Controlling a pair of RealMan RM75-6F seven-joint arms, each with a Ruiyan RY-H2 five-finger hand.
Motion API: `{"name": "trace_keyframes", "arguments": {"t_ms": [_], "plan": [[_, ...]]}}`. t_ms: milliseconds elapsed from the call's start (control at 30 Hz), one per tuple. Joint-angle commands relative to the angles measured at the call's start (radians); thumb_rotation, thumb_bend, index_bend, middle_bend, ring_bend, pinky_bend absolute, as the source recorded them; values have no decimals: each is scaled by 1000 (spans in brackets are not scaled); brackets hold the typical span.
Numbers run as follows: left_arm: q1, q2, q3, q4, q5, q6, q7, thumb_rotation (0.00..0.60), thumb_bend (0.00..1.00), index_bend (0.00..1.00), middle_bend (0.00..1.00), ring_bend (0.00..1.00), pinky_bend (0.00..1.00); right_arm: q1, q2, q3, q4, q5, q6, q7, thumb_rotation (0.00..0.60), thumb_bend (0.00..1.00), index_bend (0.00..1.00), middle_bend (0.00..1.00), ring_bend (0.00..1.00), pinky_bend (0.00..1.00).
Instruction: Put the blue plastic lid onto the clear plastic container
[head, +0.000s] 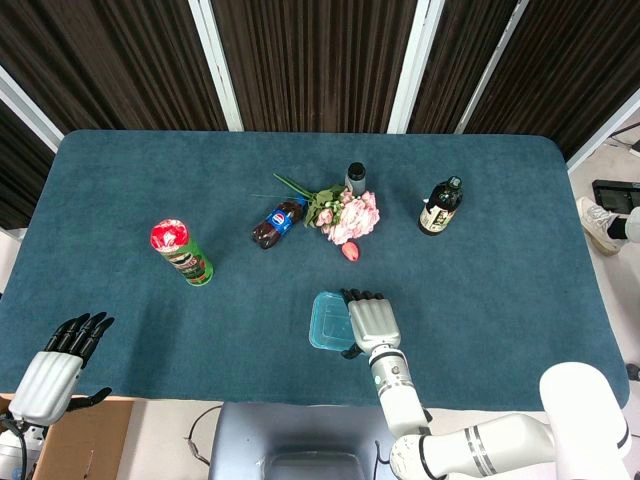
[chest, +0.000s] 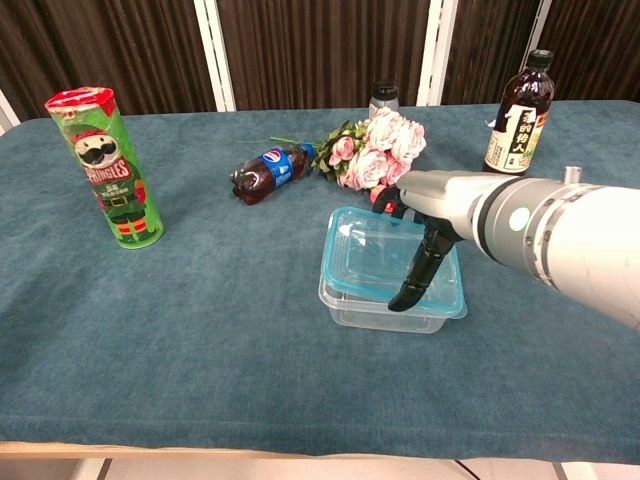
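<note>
Spreading across both views is the teal-clothed table, with dark curtains behind it. The right hand reaches over the clear plastic container, which sits near the table's front edge at about 6 o'clock from the flowers; its dark fingers press down on the blue plastic lid, gripping it as far as the chest view shows. The lid lies on top of the container, roughly lined up with its rim, though whether it is fully seated cannot be told. The left hand hangs off the table's near-left corner, at 8 o'clock from the container, fingers spread and holding nothing.

A Pringles can stands upright at 10 o'clock from the container. A dark sauce bottle stands at 2 o'clock. A bouquet of pink roses lies at 12 o'clock, with a Pepsi bottle on its side just to its left. A small dark-capped bottle stands behind the roses.
</note>
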Motion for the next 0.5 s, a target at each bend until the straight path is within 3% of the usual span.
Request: {"name": "trace_keyframes", "arguments": {"t_ms": [33,500], "plan": [[0,0,1,0,1,0,0,600,454,0,52,30,110,0,-4,-1,7,-3,1,-1,600,308,894,554,460,436],[1,4,0,0,2,4,-11,600,453,0,52,29,110,-5,-26,-1,41,-13,-10,-6,600,308,894,555,460,436]]}}
